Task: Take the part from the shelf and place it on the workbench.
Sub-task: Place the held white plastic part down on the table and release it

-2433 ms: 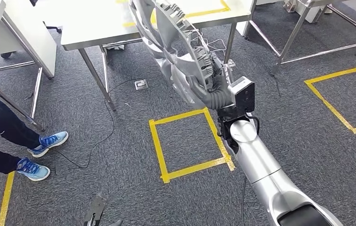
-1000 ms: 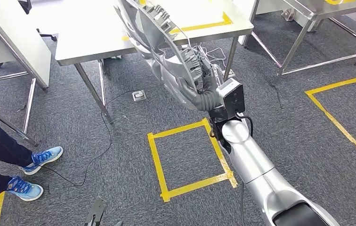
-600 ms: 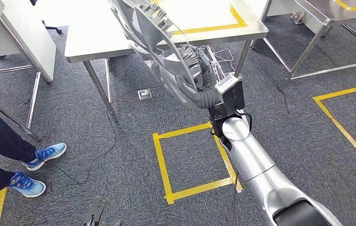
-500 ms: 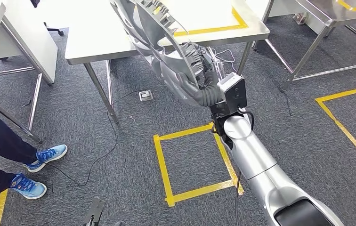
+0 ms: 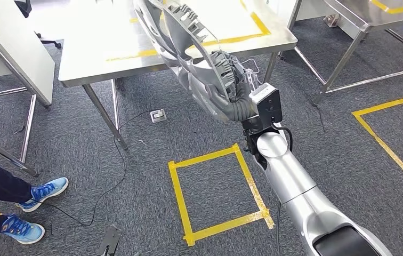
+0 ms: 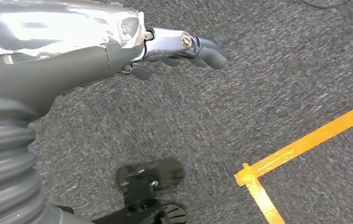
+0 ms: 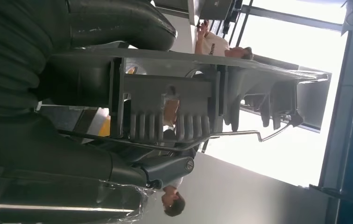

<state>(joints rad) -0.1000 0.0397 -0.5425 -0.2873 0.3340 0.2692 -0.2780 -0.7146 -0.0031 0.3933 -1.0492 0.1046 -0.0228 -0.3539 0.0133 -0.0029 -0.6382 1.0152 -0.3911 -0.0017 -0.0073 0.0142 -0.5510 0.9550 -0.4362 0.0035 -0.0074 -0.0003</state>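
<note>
Now right robot hand (image 5: 230, 104) grips grey part (image 5: 188, 48) above workbench (image 5: 98, 48) edge.

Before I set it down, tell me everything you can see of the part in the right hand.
The part is a large grey piece that looks like moulded plastic, curved and open-framed, with ribs, comb-like teeth and thin wires along one side. The right hand grips its lower end. It is held up at a slant, its upper end over the near edge of the steel workbench; whether it touches the top cannot be told. The right wrist view shows its ribbed bracket close up.
</note>
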